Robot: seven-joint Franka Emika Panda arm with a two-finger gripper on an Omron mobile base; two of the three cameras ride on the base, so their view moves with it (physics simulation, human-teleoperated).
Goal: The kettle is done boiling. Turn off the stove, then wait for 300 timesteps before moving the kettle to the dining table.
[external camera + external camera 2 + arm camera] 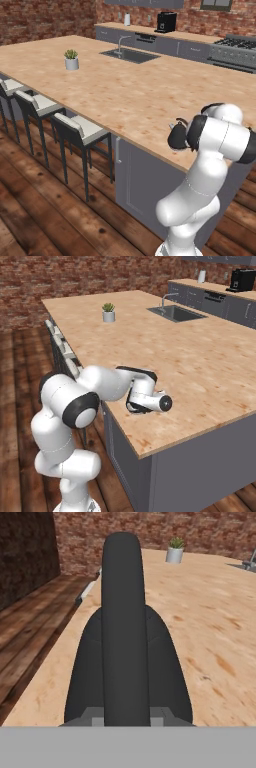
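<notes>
Jaws clamp the kettle [125, 647] handle — body seemingly resting on the dining table [125, 95].

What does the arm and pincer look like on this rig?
Glossy white rounded arm segments with dark grey-black joint caps. The white wrist housing carries a round dark end cap. The pincer has small grey fingertips. No cables or markings visible.

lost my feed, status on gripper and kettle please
Gripper shut on kettle handle. Kettle over near edge of dining table. Potted plant far off, path open.
</notes>
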